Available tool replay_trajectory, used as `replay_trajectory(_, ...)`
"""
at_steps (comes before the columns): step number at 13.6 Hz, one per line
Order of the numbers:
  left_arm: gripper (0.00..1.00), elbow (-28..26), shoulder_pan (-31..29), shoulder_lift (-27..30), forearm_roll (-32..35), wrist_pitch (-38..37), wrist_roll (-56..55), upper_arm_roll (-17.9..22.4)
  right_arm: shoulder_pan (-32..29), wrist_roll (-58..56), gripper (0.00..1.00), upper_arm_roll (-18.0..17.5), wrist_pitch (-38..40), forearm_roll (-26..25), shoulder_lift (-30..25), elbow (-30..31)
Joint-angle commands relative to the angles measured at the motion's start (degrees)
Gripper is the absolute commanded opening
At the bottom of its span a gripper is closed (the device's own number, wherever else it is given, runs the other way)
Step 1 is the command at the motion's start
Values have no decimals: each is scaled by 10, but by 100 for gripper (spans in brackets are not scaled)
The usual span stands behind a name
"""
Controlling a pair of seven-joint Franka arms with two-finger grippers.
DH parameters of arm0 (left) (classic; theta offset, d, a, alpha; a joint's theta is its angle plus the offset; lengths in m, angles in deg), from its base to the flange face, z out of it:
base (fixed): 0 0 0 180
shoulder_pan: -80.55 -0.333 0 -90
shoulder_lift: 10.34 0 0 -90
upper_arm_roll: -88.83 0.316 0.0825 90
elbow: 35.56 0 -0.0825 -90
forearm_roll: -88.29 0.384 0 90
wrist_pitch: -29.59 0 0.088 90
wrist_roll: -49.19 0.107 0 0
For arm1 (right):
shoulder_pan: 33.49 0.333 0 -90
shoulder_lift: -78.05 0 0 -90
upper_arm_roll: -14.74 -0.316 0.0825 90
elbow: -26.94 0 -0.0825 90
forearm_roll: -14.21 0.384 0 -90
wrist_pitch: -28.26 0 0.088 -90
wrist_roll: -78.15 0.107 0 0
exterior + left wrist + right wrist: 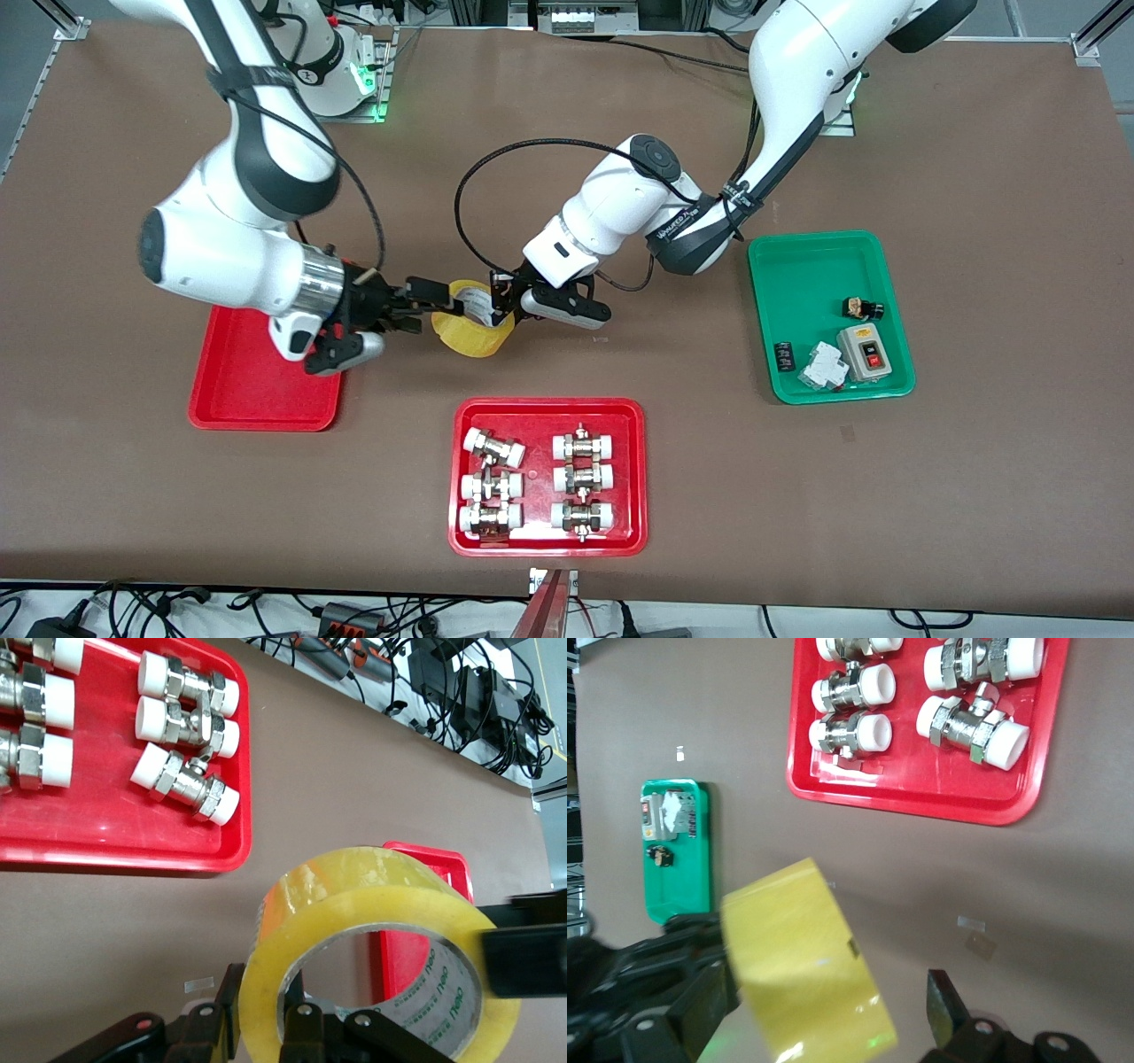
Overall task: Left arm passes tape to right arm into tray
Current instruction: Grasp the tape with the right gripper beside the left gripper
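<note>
Left gripper [503, 299] clamps tape [468, 330]; its core's green lettering is unreadable.

tape [806, 966], fittings tray [921, 797], green tray [678, 895]

2 white jointed arms – left arm [620, 208] black-cabled, right arm [230, 239] silver-banded, black jaws

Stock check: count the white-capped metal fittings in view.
6, all in the red rectangular plastic tray nearest the front camera, in two columns of three: toward the right arm's end; toward the left arm's. None seem hidden.
</note>
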Motion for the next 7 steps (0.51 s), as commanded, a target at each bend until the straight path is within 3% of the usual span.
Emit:
replay_trajectory(1,0,28,17,-11,21,-2,3,1,8,-16,100,3,-8,12,11,-14)
replay_trajectory(3,0,31,17,-12,23,-2,3,2,7,-17,99,3,-7,11,11,-17)
replay_trajectory(7,0,34,15,-20,19,-2,3,2,5,-18,34,3,-5,10,11,-25)
